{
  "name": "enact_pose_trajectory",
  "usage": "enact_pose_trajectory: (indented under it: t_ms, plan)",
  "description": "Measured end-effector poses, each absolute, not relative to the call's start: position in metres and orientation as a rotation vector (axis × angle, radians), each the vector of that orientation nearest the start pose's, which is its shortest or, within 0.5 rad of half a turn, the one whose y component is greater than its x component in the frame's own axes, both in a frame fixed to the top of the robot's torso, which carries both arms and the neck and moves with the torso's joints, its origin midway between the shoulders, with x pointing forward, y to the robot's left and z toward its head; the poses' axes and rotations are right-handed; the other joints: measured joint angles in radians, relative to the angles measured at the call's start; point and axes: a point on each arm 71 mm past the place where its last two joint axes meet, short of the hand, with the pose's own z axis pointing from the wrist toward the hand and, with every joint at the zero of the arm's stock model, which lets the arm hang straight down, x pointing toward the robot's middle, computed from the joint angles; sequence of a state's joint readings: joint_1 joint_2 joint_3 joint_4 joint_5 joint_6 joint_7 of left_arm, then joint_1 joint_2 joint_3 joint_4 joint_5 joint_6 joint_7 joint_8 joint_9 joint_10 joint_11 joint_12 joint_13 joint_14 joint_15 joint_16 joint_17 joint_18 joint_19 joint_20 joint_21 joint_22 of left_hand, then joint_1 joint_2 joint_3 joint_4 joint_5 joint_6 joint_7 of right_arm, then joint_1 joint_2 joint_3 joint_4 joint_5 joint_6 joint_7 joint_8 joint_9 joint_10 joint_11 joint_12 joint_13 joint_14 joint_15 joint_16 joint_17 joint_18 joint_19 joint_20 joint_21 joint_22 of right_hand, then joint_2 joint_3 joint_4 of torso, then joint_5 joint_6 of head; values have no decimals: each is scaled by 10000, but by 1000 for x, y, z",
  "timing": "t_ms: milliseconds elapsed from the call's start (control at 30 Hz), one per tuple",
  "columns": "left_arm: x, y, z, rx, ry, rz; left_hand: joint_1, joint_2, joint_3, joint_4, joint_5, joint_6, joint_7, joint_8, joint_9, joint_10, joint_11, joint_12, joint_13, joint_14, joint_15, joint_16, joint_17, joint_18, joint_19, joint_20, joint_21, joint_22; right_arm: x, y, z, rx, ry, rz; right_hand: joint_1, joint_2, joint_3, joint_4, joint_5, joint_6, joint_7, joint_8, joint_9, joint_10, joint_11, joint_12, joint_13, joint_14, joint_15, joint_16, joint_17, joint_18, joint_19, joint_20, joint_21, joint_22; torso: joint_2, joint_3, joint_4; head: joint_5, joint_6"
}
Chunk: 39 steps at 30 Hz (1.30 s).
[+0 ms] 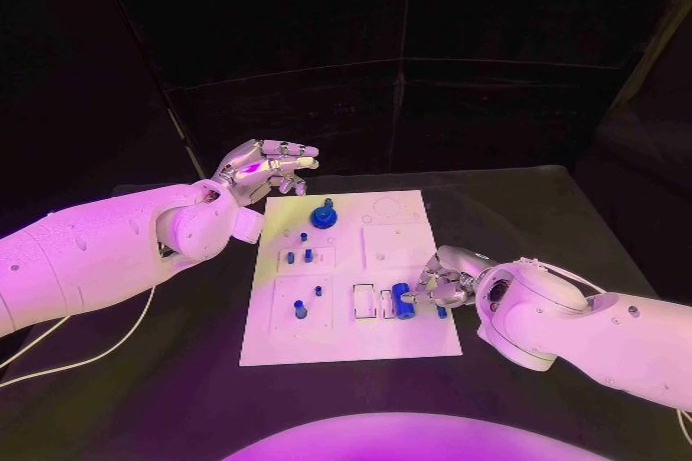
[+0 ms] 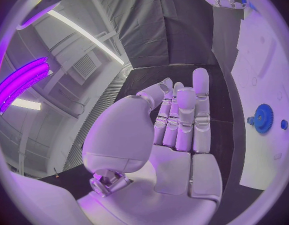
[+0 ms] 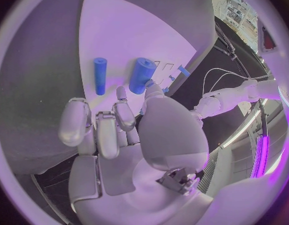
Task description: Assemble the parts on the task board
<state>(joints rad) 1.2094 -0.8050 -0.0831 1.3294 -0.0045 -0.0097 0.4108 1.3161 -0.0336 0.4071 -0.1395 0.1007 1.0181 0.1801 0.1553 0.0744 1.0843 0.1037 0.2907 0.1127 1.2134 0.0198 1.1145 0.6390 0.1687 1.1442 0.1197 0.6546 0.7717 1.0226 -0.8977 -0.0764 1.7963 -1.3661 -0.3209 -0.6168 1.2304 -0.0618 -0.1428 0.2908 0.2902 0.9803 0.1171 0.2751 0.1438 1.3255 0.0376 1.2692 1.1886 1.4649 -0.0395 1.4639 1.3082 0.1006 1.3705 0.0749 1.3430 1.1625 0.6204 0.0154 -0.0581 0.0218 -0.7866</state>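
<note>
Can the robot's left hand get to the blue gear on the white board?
Probably yes. The left hand is raised beside the board's far corner, holding nothing, and nothing stands between it and the blue gear.

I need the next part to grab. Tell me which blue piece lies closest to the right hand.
The thick blue cylinder, lying on the task board right at the right hand fingertips. The thinner blue cylinder lies just to the right of it; the blue gear sits far up the board.

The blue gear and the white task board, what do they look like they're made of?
The blue gear looks like moulded or printed plastic: uniform saturated colour, matte, no metallic glint, though the toothed rim is too small to judge closely. The task board looks like a rigid white plastic or painted plate: flat, smooth, dull finish with shallow outlined recesses; which of these, I cannot tell.
</note>
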Motion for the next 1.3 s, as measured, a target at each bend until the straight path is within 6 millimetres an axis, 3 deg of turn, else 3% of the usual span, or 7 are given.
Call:
enact_pose_trajectory:
  t_ms: [600,933,1200,1300]
  plan:
    - [513,236,-198,-10682,15195,-16741,0,0,0,0,0,1,0,0,-10,0,0,0,-1,0,0,0,-13,1,-34,33,0,-8,393,-163,-266,753,20540,4003,142,107,-110,-55,-50,40,-9,209,86,38,-38,37,126,0,0,55,-3,0,0,0,44,91,7,15,23,-12,-38]
    - [512,236,-198,-10682,15238,-16763,0,0,0,0,0,1,0,0,-9,-35,36,0,-2,-37,37,0,-79,0,-34,34,0,-7,391,-158,-266,327,20397,3978,365,141,-194,-90,188,5,-44,324,115,73,-74,86,220,0,1,94,-4,1,38,-39,83,146,8,15,29,-44,-60]
    - [512,236,-198,-10677,15262,-16786,0,0,0,0,0,1,-1,0,-9,-35,36,0,-2,-36,37,-40,-105,1,-34,34,0,-6,391,-156,-266,5,20233,3899,1073,101,-266,-315,749,-107,-55,536,171,77,-74,112,353,0,3,171,-5,-11,41,-41,168,250,12,9,40,-58,-56]
    - [512,235,-198,-10675,15269,-16796,1,-1,0,0,0,-1,2,0,-9,-35,36,0,-2,-36,37,-40,-105,0,-34,34,0,-5,391,-156,-265,-45,20139,3909,1244,166,-234,-347,1118,74,-163,621,204,219,-110,245,505,1,4,233,-5,-161,152,-72,272,444,15,9,45,-65,-62]
